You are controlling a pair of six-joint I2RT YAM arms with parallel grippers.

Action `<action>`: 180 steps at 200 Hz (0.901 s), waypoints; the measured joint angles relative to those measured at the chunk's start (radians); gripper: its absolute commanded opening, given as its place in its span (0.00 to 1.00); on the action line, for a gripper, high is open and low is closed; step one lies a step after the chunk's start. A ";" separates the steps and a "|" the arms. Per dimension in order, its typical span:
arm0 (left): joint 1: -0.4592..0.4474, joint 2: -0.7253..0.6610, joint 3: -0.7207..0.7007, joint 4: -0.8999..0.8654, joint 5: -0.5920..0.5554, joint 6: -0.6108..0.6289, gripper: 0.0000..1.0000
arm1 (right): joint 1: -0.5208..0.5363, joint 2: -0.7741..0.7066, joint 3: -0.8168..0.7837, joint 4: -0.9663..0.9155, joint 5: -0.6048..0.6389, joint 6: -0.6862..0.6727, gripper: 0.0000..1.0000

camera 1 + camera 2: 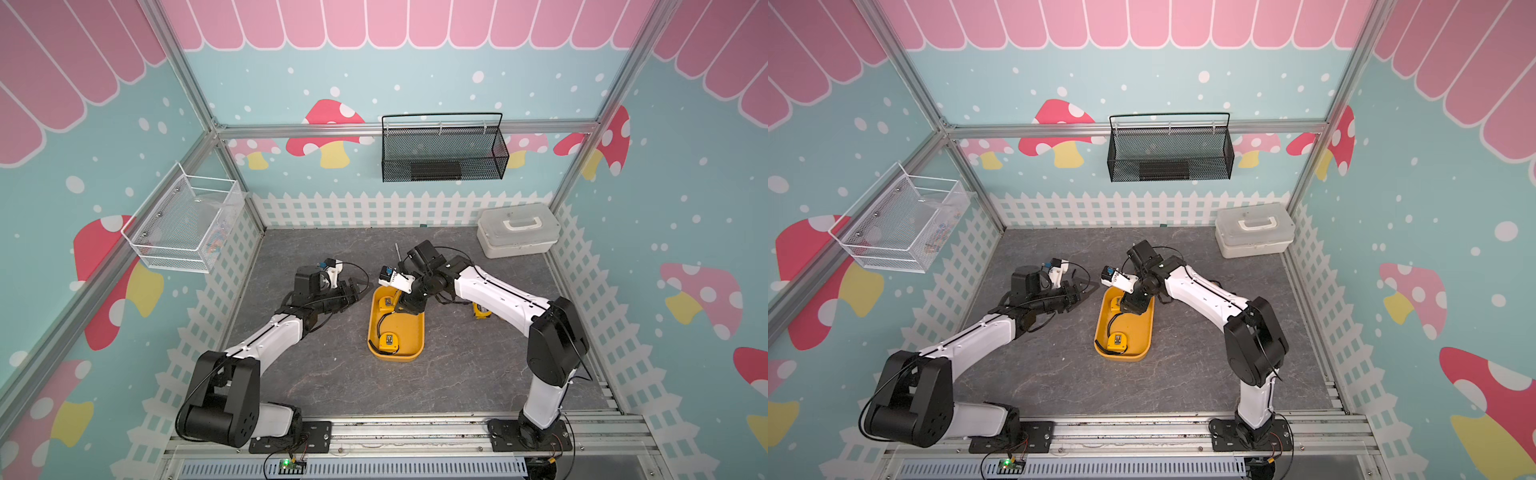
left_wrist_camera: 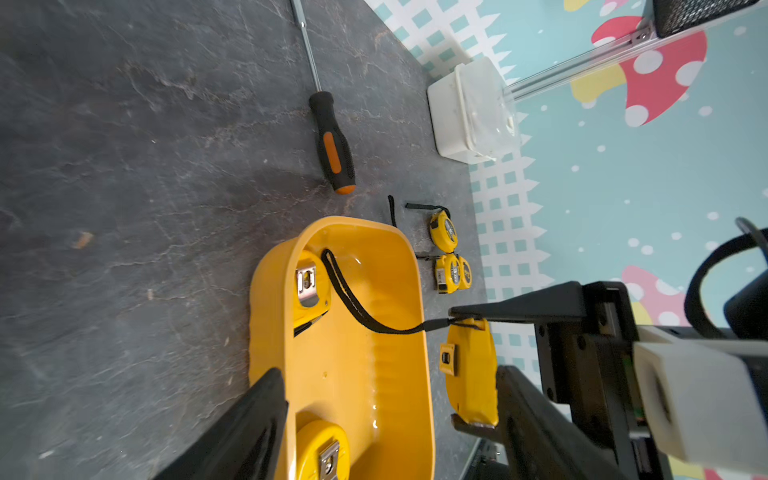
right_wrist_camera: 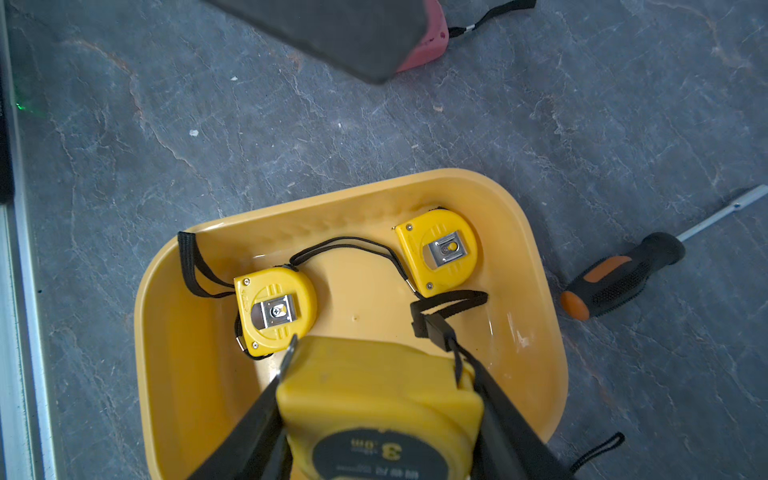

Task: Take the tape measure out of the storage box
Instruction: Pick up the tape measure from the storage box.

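Yellow plastic tape measure [image 3: 378, 399] w/ round black "3" label sits clamped betw. the right gripper [image 2: 457, 365] fingers, up over the far end of the shallow yellow-orange plastic storage box [image 3: 332, 212], right-arm side. Its black strap [image 3: 451, 301] dangles toward the box floor. Flat inside lie two more yellow tape measures [image 3: 274, 309]. Empty left gripper [image 1: 352, 292] gapes wide just beside the box's left wall. Box's long axis runs away from the robot, so the way out looks sideways, twd the right arm. I'd lift first so the strap clears the rim.
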 measured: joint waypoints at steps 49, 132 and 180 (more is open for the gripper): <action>-0.072 0.075 -0.001 0.138 0.054 -0.100 0.76 | 0.000 -0.013 0.000 0.018 -0.023 0.005 0.57; -0.140 0.196 -0.001 0.385 0.080 -0.253 0.70 | -0.002 -0.013 -0.002 0.022 -0.029 0.009 0.53; -0.161 0.224 0.008 0.454 0.095 -0.293 0.64 | -0.005 -0.013 -0.009 0.024 -0.033 0.011 0.52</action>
